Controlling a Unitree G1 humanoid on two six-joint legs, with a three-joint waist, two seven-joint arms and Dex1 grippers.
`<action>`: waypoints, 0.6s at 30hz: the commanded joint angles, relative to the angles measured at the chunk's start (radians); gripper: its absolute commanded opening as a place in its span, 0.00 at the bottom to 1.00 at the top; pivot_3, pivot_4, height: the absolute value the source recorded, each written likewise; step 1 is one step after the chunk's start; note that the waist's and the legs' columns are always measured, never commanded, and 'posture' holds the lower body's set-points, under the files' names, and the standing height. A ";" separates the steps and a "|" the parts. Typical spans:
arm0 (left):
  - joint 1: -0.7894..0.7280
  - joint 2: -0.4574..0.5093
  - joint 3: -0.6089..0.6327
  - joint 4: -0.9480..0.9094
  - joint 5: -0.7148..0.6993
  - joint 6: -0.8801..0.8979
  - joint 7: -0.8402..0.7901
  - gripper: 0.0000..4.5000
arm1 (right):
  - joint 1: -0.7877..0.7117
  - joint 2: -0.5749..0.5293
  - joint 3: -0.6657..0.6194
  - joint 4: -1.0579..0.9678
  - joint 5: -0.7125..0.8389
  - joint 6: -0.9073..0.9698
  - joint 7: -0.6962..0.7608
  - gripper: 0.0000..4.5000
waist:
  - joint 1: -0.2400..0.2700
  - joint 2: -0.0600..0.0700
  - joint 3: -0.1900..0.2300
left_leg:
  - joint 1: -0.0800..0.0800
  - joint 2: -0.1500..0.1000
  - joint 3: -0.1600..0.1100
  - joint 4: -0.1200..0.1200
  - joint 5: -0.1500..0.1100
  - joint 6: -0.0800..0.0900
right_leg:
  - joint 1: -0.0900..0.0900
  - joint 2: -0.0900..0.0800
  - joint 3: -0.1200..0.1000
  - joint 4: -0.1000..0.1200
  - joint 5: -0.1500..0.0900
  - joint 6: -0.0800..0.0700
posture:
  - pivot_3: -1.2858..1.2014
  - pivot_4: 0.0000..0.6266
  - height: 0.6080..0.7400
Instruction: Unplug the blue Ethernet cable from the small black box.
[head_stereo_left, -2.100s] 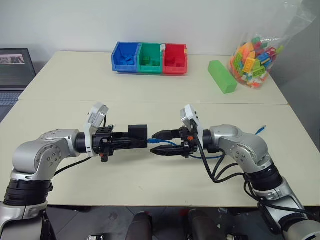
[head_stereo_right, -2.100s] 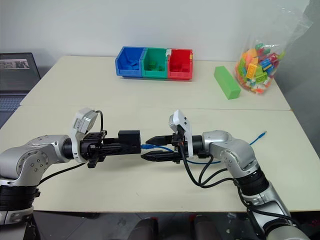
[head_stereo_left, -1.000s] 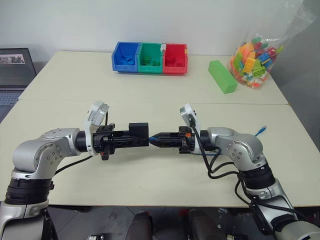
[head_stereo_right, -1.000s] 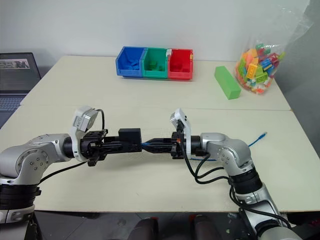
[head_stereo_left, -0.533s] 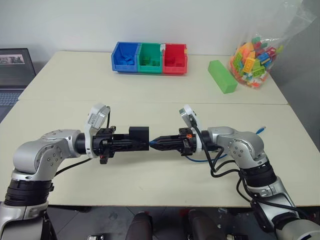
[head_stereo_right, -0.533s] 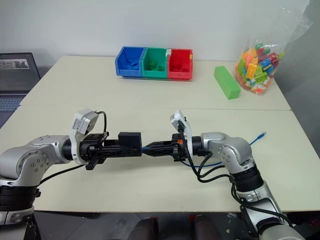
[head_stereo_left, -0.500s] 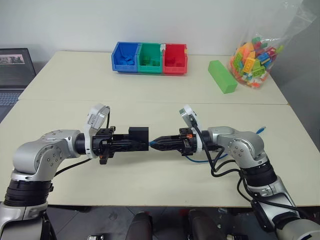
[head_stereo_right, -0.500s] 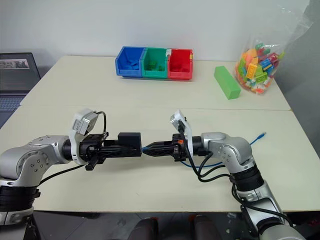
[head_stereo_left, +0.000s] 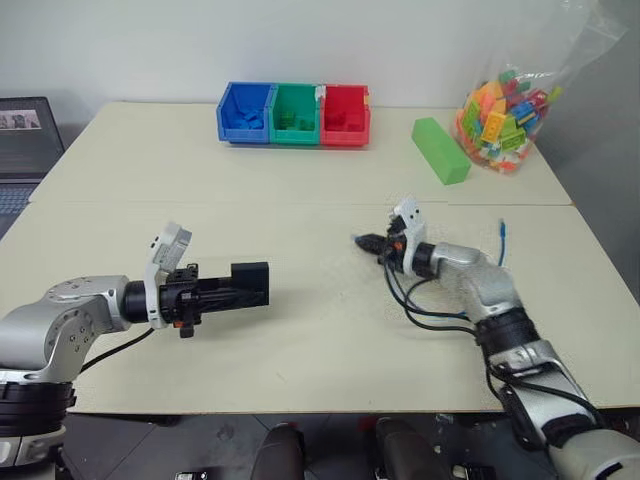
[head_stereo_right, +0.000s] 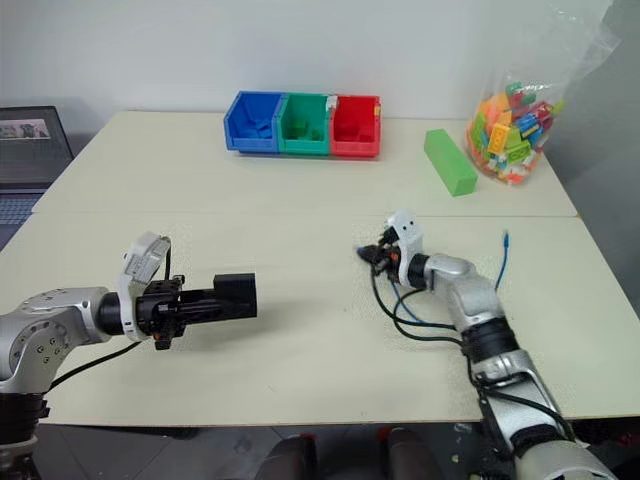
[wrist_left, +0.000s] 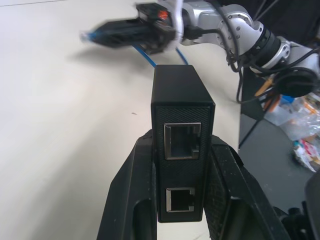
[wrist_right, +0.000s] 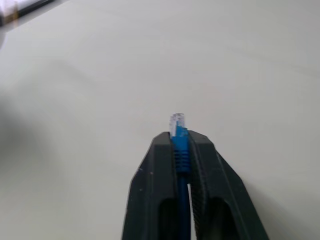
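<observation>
Left eye view: the left gripper pinches the box, and well to the right of the box the right gripper is pressed together on the cable, so the unplugging looks done. Left wrist view: the box's two ports sit empty between the fingers. Right wrist view: the cable's clear plug pokes out past the clamped fingers, free of the box, so the next move likely calls for setting both down gently.
</observation>
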 joint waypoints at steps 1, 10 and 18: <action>-0.008 -0.023 0.034 -0.034 0.006 -0.022 0.061 0.17 | -0.073 0.024 -0.034 0.150 -0.101 -0.167 -0.139 0.16 | 0.001 0.000 0.000 | 0.000 0.000 0.000 0.000 0.000 0.000 | 0.000 0.000 0.000 0.000 0.000 0.000 | 0.52 0.24 1.00; -0.010 -0.125 0.066 0.002 0.113 -0.136 0.276 0.17 | -0.047 -0.022 -0.047 -0.005 -0.083 -0.142 0.014 0.62 | 0.003 0.000 0.000 | -0.002 0.000 0.000 0.001 0.000 0.000 | 0.000 -0.002 0.000 -0.001 0.000 0.000 | 0.52 0.24 1.00; -0.060 -0.307 0.138 0.236 0.414 -0.561 0.703 0.17 | 0.042 -0.097 0.076 -0.496 0.062 0.116 0.328 0.83 | 0.012 0.001 0.000 | -0.002 0.001 -0.002 0.002 0.000 0.000 | 0.000 -0.003 -0.001 0.000 0.000 0.000 | 0.52 0.24 1.00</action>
